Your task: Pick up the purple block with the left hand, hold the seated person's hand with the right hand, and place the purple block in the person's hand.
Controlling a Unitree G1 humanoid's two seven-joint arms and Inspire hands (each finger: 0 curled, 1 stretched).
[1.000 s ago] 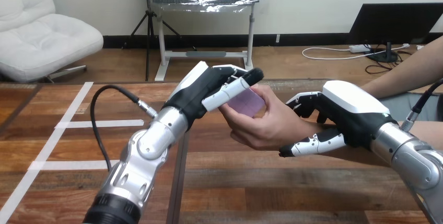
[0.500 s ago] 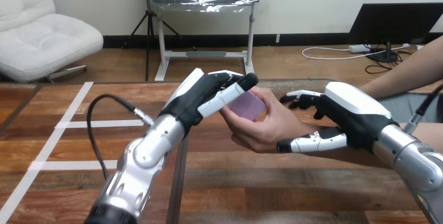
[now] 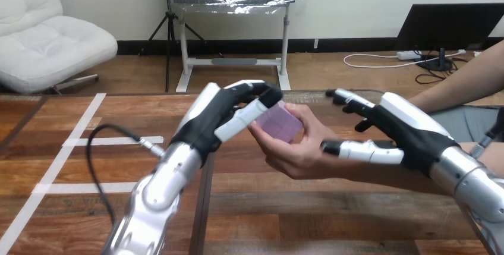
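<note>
HANDOVER AT THE TABLE: Above the table (image 3: pixel 333 207), my left arm (image 3: pixel 157 186) reaches up to the person's hand (image 3: pixel 297 155), which is cupped and open toward it. My right hand (image 3: pixel 413 133) sits just right of the person's hand, at the wrist, and is spread wide. Its fingers (image 3: pixel 350 99) stand straight and clear of the person's hand, while its thumb (image 3: pixel 364 150) is lifted over the wrist, moving clear. I see no grasp there.

My left hand (image 3: pixel 223 115) is just left of the person's hand. Its fingers curl over the top of the block (image 3: pixel 279 123) and its thumb runs along the block's near face, but it has let go of the block and is drawing away to the left. The block lies in the person's hand, whose thumb and fingers touch it, and only that hand holds it.

The handover looks nearly done, I judge. To finish it well, I should keep moving my right hand clear of the wrist. I should also keep drawing my left fingers straight away to the left, without dragging the block out of the palm.
</note>
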